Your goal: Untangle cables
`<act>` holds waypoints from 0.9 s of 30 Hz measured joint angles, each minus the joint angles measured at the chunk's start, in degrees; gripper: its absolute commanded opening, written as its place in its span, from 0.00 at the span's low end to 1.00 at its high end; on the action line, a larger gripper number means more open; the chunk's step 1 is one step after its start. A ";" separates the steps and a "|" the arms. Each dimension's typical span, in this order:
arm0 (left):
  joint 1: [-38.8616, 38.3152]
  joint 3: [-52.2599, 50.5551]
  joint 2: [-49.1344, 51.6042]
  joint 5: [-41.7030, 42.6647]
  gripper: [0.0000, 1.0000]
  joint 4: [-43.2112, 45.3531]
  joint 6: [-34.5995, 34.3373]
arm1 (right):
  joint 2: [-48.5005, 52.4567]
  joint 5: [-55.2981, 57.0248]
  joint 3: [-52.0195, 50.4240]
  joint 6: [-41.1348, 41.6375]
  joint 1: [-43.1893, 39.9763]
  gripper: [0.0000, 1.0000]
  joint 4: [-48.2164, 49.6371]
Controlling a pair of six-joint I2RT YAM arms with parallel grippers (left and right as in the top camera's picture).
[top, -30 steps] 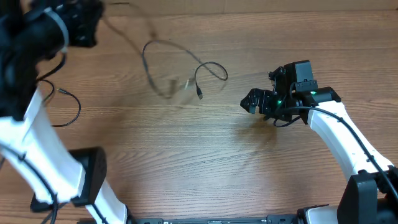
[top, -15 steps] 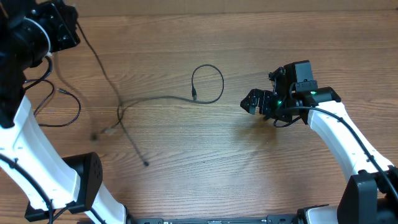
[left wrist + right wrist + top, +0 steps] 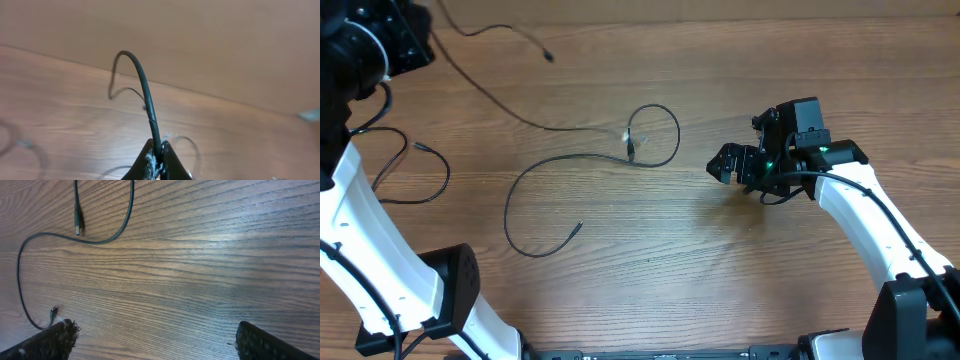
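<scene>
Thin black cables lie across the wooden table. My left gripper (image 3: pixel 418 40) is raised at the far left corner, shut on one cable (image 3: pixel 144 85) that arches up from its jaws. That cable (image 3: pixel 490 100) trails toward a small loop (image 3: pixel 655 135) mid-table, and its free plug end (image 3: pixel 549 56) hangs near the back edge. A second strand (image 3: pixel 515 190) curves from the loop to a plug end (image 3: pixel 578 227). My right gripper (image 3: pixel 723 165) stands open just right of the loop, low over bare wood, nothing between its fingers. In the right wrist view the gripper (image 3: pixel 155 345) faces a cable (image 3: pixel 100 241) and its plug (image 3: pixel 77 224).
Another black cable (image 3: pixel 425 170) curls beside the left arm's white link (image 3: pixel 370 230). The left arm's base (image 3: pixel 460 290) stands at the front left, and the right arm (image 3: pixel 870 220) reaches in from the front right.
My left gripper has pulled its cable farther to the far left. The strands swung across the table; one now lies as a wide curve left of the loop. The right arm has not moved.
</scene>
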 measured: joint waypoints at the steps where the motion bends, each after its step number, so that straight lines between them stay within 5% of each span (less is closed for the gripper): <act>1: 0.39 0.00 0.00 -2.43 0.04 -0.04 -0.15 | 0.00 0.00 0.00 0.02 0.00 1.00 0.00; 11: 5.40 -6.16 -0.04 -28.17 0.04 -2.62 -5.75 | 0.00 0.00 0.00 0.00 0.00 1.00 0.00; 27: 19.93 -37.99 0.09 -33.62 0.04 0.00 -10.93 | 0.00 0.02 0.00 -0.02 0.00 1.00 -0.39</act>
